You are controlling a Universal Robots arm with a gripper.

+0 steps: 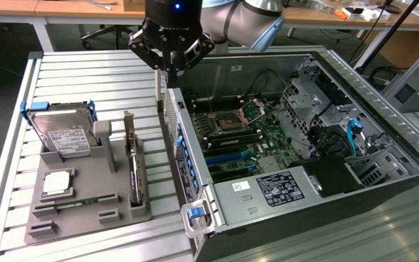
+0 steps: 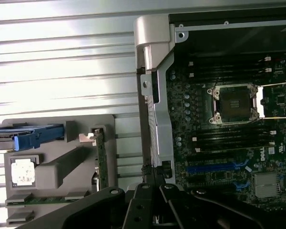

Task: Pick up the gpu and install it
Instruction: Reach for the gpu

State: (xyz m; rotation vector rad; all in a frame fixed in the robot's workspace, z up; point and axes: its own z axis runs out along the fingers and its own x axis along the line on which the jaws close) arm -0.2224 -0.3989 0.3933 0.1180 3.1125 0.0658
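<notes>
The gpu (image 1: 132, 164) stands thin edge-on in a slot of the grey holder (image 1: 78, 226), its silver bracket at the far end. In the wrist view the gpu (image 2: 101, 162) runs along the holder's edge beside the case. My gripper (image 1: 172, 70) hangs over the rear wall of the open computer case (image 1: 195, 164), above and to the exterior view's right of the card. Its fingers are shut together with nothing between them. The wrist view shows the gripper (image 2: 150, 172) with its tips meeting over the case's metal rear wall (image 2: 158, 124).
On the holder sit a silver hard drive in a blue frame (image 1: 64, 134), a CPU chip (image 1: 57, 183) and a green memory stick (image 1: 75, 204). The motherboard (image 1: 239, 131) lies exposed inside the case, with blue slots (image 1: 228, 158) and a power supply (image 1: 282, 188). A slatted metal table (image 1: 85, 76) is underneath.
</notes>
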